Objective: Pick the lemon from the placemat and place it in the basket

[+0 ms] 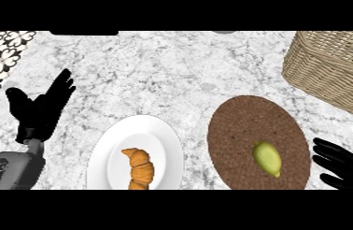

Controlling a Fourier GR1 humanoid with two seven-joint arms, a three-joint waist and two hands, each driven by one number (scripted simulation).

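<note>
Lying nearest the view's lower edge, a croissant (139,168) sits on a white plate (110,149), and just to its right a lemon (267,158) rests on a round brown placemat (248,121). Beside the mat, the right hand (334,162) shows at the right edge, fingers spread, holding nothing, apart from the lemon. Farther left, the left hand (38,110) rests open, fingers up; a wicker basket (321,65) stands far right.

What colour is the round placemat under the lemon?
Dark brown with a woven look, under the yellow-green lemon; the placemat shows in the head view.
</note>
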